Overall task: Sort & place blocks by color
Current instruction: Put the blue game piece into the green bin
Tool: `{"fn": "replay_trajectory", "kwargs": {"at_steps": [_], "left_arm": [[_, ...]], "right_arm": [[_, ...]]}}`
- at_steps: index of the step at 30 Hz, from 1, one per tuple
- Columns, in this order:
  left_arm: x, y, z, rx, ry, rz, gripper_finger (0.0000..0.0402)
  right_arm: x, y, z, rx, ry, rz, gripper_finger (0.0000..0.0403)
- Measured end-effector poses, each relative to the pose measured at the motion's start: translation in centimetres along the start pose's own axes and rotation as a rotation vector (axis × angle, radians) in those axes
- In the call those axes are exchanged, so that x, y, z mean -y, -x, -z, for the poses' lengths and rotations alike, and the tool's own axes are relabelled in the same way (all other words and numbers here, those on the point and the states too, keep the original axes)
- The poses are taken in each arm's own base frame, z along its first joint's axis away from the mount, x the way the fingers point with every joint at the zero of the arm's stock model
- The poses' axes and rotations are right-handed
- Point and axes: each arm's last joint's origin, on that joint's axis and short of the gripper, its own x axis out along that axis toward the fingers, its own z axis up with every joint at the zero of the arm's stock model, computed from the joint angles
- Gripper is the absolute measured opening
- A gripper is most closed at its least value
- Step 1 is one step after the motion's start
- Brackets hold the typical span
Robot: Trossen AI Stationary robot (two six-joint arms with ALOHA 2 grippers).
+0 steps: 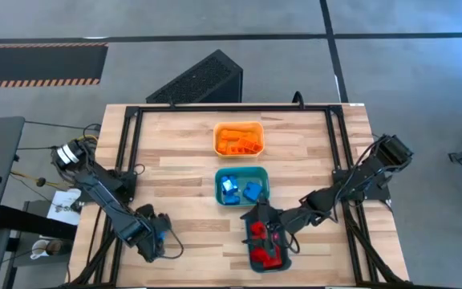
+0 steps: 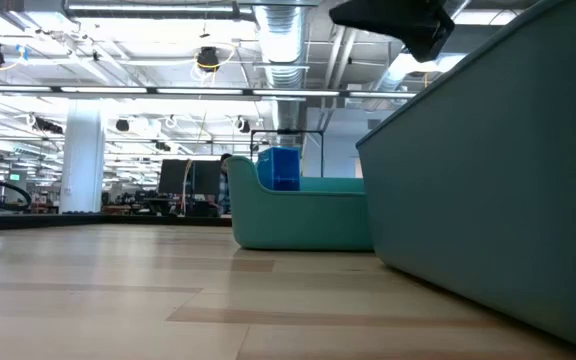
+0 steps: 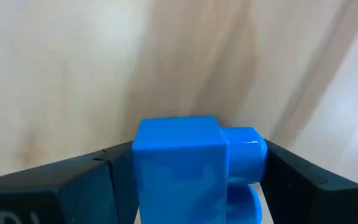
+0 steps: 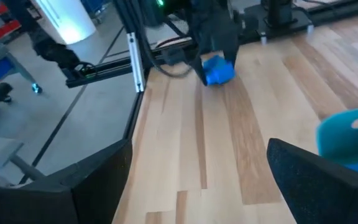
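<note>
The blue block [image 3: 185, 165] sits between the left gripper's [image 1: 157, 239] dark fingers [image 3: 61, 190] at the lower left of the high view, just over the wooden table [image 1: 183, 152]. In the left wrist view the fingers flank it closely, the left at a flat side and the right at the round studs opposite, but whether they press it yet I cannot tell. It looks like hollow moulded plastic: light, rigid, not fragile, and smooth enough to slip if pinched on a corner or on its round studs [image 3: 247, 152]. The flat opposite walls are the sound place to hold it, square on, with modest force.

Outward from there, the teal tray [image 1: 242, 186] at the middle of the high view already holds blue pieces and is the likely destination. Above it stands the orange tray [image 1: 239, 138] with orange pieces. Below and to the right, the right gripper [image 1: 265, 218] hangs with its jaws wide and empty over the tray of red blocks [image 1: 261, 245].
</note>
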Motion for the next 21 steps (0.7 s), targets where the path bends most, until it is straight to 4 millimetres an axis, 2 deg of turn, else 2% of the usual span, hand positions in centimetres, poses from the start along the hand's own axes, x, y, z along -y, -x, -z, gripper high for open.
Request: {"fn": "replay_trajectory", "kwargs": {"at_steps": [3, 6, 10, 14, 18, 21], "left_arm": [[-0.4, 1.8, -0.7, 0.17, 0.042, 0.024, 0.0227], [-1.3, 4.1, -1.5, 0.433, 0.085, 0.042, 0.0227], [-2.2, 7.7, -3.0, 0.861, 0.101, 0.097, 0.0227], [-3.2, 9.9, -5.0, 1.113, 0.056, 0.124, 0.0227], [-4.3, 10.3, -7.9, 1.296, -0.042, 0.185, 0.0227], [-5.8, 9.4, -10.3, 1.383, -0.079, 0.259, 0.0227]], "right_arm": [[0.5, -0.2, -0.1, -0.009, -0.038, 0.019, 0.0391], [1.2, -0.4, -0.3, -0.007, -0.07, 0.041, 0.0388], [1.8, -0.6, -0.8, 0.014, -0.021, 0.059, 0.0382], [1.9, -0.7, -1.5, 0.069, 0.018, 0.044, 0.0376], [1.6, -0.6, -2.2, 0.129, 0.072, 0.022, 0.0368], [1.5, -0.4, -2.7, 0.165, 0.118, 0.013, 0.036]]}}
